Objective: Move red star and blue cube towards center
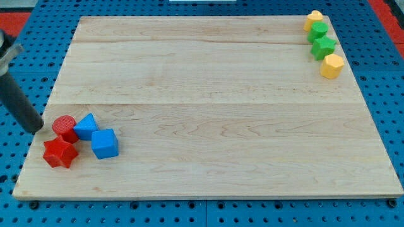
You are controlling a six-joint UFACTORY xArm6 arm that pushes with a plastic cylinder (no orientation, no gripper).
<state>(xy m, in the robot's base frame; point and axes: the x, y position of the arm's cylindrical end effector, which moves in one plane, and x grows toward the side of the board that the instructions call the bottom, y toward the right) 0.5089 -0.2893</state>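
Note:
The red star (60, 152) lies near the board's bottom-left corner. The blue cube (105, 144) sits just right of it. A red cylinder (64, 127) and a blue triangular block (85, 126) sit just above them, all four close together. My rod comes in from the view's left edge and my tip (36, 128) rests at the board's left edge, just left of the red cylinder and above-left of the red star.
The wooden board (208, 107) lies on a blue pegboard. At the view's top right stands a column of blocks: a yellow block (314, 20), a green block (318, 32), a green star-like block (324, 46) and a yellow hexagonal block (332, 65).

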